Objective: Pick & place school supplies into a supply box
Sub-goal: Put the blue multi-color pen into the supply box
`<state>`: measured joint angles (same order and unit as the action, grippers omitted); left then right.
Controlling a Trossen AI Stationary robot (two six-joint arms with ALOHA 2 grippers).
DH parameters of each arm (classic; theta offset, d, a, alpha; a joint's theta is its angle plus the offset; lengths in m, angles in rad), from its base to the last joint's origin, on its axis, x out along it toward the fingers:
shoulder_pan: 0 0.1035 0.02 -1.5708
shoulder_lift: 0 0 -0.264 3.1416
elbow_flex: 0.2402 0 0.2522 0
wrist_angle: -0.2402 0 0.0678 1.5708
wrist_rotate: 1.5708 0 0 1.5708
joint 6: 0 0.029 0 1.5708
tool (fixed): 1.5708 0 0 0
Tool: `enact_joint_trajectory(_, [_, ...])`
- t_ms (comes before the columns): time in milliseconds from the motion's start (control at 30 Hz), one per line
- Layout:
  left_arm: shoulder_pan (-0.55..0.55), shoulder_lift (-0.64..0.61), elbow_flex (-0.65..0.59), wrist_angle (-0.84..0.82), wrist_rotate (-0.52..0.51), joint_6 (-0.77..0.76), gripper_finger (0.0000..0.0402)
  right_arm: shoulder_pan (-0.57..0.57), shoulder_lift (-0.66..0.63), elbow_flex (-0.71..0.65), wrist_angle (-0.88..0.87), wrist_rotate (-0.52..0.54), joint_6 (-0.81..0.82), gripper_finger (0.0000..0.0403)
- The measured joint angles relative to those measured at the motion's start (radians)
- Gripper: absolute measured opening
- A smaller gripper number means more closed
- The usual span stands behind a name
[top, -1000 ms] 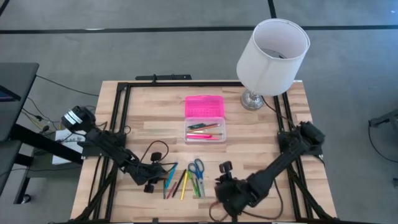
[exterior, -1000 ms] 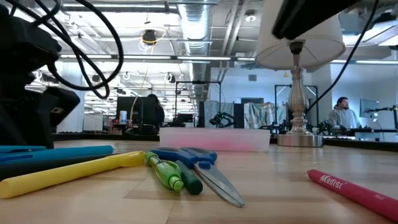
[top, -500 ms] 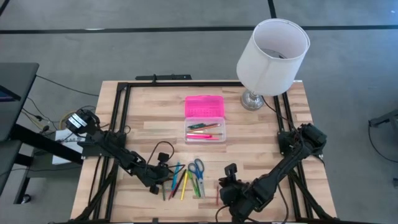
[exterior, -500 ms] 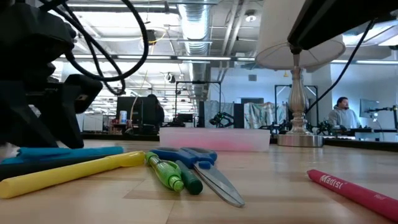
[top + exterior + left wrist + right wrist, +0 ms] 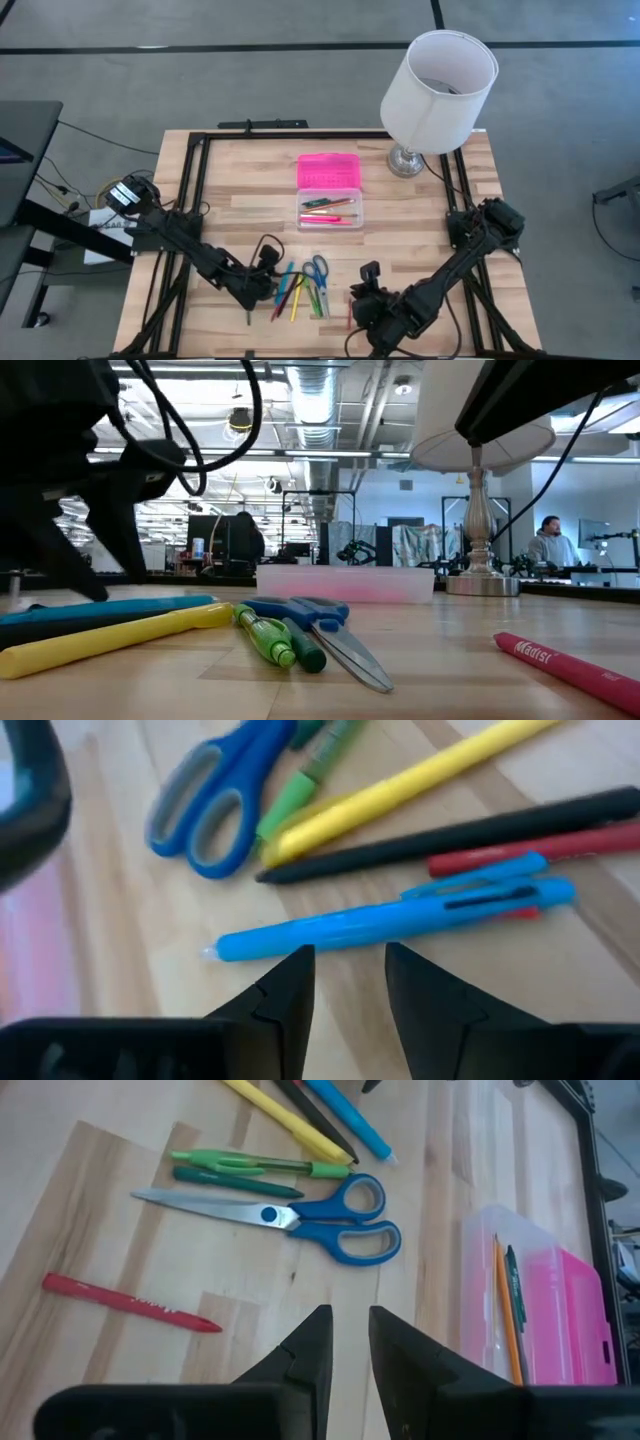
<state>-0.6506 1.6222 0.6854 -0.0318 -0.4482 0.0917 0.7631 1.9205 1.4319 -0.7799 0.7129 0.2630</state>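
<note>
- The school supplies (image 5: pixel 300 292) lie loose in a fan on the table (image 5: pixel 420 215), near its front edge: one blue pen (image 5: pixel 390 920), one yellow (image 5: pixel 400 790), one black (image 5: pixel 450 835), one red, two green, one red crayon (image 5: pixel 125 1302) and one pair of blue-handled scissors (image 5: pixel 300 1225).
- The supply box (image 5: pixel 329 195) sits mid-table, pink lid open, holding a few pencils.
- The left gripper (image 5: pixel 345 975) has its fingers slightly spread, their tips just short of the blue pen, gripping nothing.
- The right gripper (image 5: pixel 345 1335) hangs near the table's front, fingers a little parted and empty, the scissors ahead of them.
- The right wrist view shows the crayon lying apart from the rest.
</note>
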Motion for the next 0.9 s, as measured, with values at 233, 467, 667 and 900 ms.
enact_joint_trajectory(233, [0.005,0.0,0.056,-0.006,-0.056,0.064,0.012,0.0,0.0,0.0,0.003,-0.004,0.0,0.0063])
enact_joint_trajectory(467, [0.096,0.0,0.057,0.039,0.022,0.131,0.012,0.0,0.0,0.0,0.003,-0.004,0.0,0.0063])
enact_joint_trajectory(667, [0.187,-0.001,0.057,0.105,0.155,0.192,0.012,0.0,0.0,0.0,0.003,-0.004,0.0,0.0063])
enact_joint_trajectory(900, [0.255,-0.001,0.057,0.1,0.259,0.189,0.012,0.001,0.0,0.0,0.003,-0.005,0.0,0.0063])
